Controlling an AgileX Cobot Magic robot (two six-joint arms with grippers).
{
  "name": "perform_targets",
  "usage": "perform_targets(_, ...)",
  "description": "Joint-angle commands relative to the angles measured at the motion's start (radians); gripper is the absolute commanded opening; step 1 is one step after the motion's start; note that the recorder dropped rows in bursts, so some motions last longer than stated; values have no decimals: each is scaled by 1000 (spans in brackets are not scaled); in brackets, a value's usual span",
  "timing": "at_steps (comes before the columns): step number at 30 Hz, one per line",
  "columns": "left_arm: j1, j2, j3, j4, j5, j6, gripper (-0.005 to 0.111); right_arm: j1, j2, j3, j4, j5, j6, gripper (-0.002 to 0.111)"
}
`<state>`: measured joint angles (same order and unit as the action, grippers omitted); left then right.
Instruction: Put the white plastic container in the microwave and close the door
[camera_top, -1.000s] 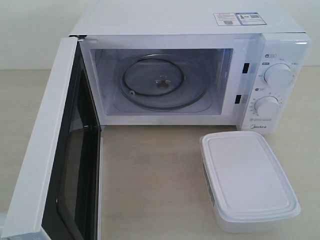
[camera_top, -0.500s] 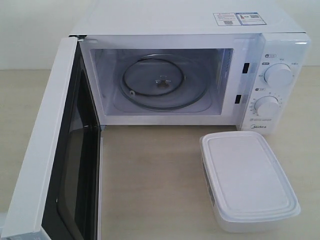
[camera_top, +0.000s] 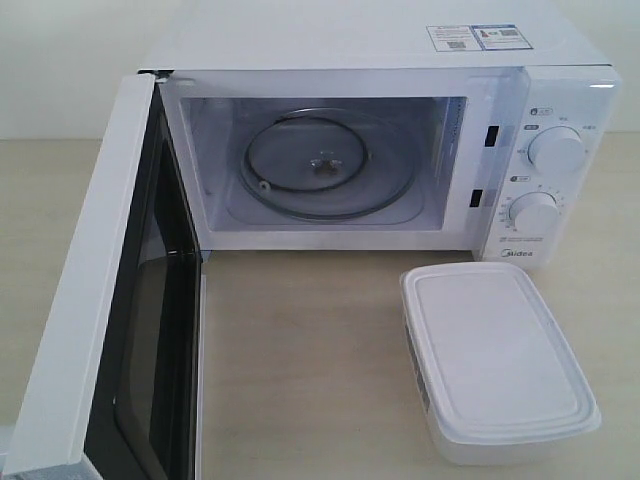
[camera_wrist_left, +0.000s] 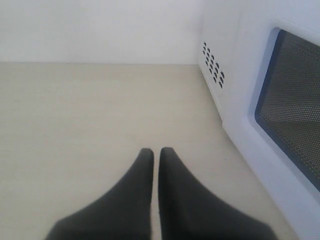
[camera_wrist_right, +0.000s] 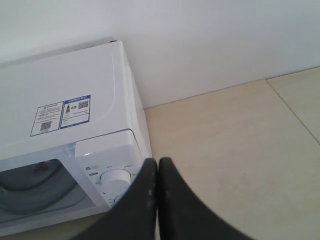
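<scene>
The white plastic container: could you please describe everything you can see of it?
The white plastic container is a rectangular, translucent-white box with rounded corners, closed by a flat lid with a raised rim. It looks like smooth plastic; contents cannot be seen. It sits level on the pale table, in front of the microwave at its dial panel, right of the open cavity, turned slightly askew. Only the table visibly touches it.

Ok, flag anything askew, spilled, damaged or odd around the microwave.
Nothing stands out. The door hangs wide open, the glass turntable lies flat inside the microwave, and the white plastic container sits lidded and upright on the table, slightly angled to the microwave's front. No spills show.
</scene>
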<state>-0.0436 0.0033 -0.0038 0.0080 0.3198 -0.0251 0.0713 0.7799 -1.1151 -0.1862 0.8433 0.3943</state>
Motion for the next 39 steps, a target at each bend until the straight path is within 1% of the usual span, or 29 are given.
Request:
perform_targets(1,2,-3,4,1,-5,-8,4,-2,-4,-4,-1,31,-3,0)
perform_targets(7,2,-3,4,1,-5,-8,4,10,-4,-4,48,58,-65,0)
perform_targets(12,2,-3,4,1,-5,-8,4,116,-2,-4,41,60,-142,0)
perform_targets(14,2,-3,4,1,-5,-8,4,139,-2,-4,39,60,-142,0)
perform_targets(17,2,-3,4,1,-5,-8,4,140,0,-4,22,63,-140,0)
perform_targets(21,2,-3,4,1,-5,-8,4,147,22,-3,46,70,-139,0)
perform_targets(28,2,-3,4,1,-5,-8,4,147,118,-3,282,187,-241,0)
perform_targets(31,2,-3,4,1,-5,-8,4,147,164,-3,352,227,-289,0)
perform_targets(39,2,-3,4,1,-5,-8,4,147,208,-3,660,231,-472,0)
